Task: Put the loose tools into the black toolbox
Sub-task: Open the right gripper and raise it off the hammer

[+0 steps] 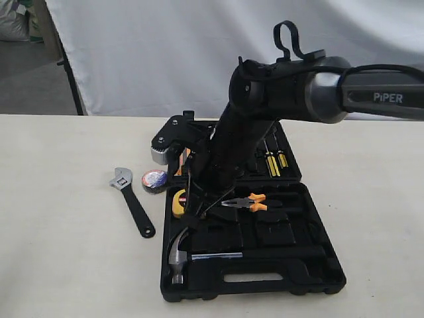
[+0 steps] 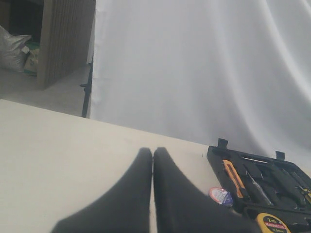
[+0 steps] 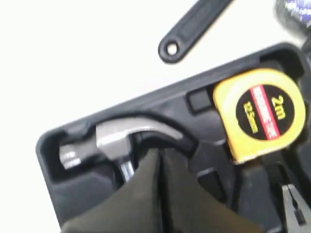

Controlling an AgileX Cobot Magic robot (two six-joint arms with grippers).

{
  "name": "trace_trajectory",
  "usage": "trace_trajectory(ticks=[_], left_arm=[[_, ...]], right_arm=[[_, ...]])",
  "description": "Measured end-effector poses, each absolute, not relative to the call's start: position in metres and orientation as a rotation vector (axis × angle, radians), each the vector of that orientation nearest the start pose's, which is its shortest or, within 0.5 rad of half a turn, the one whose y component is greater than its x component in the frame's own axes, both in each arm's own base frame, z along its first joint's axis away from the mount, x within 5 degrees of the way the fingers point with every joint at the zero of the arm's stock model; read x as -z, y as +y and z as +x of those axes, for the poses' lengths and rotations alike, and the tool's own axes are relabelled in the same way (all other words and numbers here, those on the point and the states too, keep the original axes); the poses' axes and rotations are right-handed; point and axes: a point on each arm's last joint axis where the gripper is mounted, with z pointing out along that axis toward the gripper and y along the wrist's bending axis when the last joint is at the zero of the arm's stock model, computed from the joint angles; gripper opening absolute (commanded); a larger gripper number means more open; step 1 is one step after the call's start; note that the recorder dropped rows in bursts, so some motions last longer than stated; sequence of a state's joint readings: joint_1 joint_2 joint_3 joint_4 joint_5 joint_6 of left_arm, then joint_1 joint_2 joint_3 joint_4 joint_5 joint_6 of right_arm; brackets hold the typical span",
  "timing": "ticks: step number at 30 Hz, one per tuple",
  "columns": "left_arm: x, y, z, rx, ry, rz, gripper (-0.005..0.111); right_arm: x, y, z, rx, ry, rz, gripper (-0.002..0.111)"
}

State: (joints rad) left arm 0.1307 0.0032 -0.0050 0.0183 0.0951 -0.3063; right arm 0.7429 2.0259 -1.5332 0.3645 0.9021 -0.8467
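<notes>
Exterior view had the hammer (image 1: 177,257) at lower centre, in the toolbox (image 1: 318,275); right gripper (image 3: 159,153) and left gripper (image 2: 153,152) were clenched.

We note: black right arm (image 1: 232,142); grey joint shell (image 1: 324,86), white PiPER lettering (image 1: 387,97); black cable loop (image 1: 289,36); screwed black bracket (image 1: 173,132); dark tapered fingers (image 3: 141,199).

I am counting one black toolbox (image 1: 319,275), lying open in two halves. Inside it I am seeing one claw hammer (image 1: 177,257), one yellow tape measure (image 1: 179,203), one pair of orange-handled pliers (image 1: 250,202), one orange knife (image 2: 233,177) and two yellow-handled screwdrivers (image 1: 272,165) that I can make out. On the surface at the case's nine o'clock I am counting two loose things: one adjustable wrench (image 1: 134,207) and one tape roll (image 1: 154,180).
</notes>
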Motion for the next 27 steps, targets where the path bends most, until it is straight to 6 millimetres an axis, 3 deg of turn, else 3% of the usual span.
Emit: trace_trajectory(ticks=[8, 20, 27], left_arm=[[-0.206, 0.008, 0.056, 0.122, 1.543, -0.329, 0.001], [-0.206, 0.008, 0.056, 0.122, 1.543, -0.329, 0.001], [-0.206, 0.008, 0.056, 0.122, 1.543, -0.329, 0.001]], right_arm=[[-0.193, 0.317, 0.293, -0.614, 2.216, -1.692, 0.000], [-0.133, 0.321, 0.297, -0.626, 2.350, -1.734, 0.000], [-0.133, 0.321, 0.297, -0.629, 2.354, -1.735, 0.000]])
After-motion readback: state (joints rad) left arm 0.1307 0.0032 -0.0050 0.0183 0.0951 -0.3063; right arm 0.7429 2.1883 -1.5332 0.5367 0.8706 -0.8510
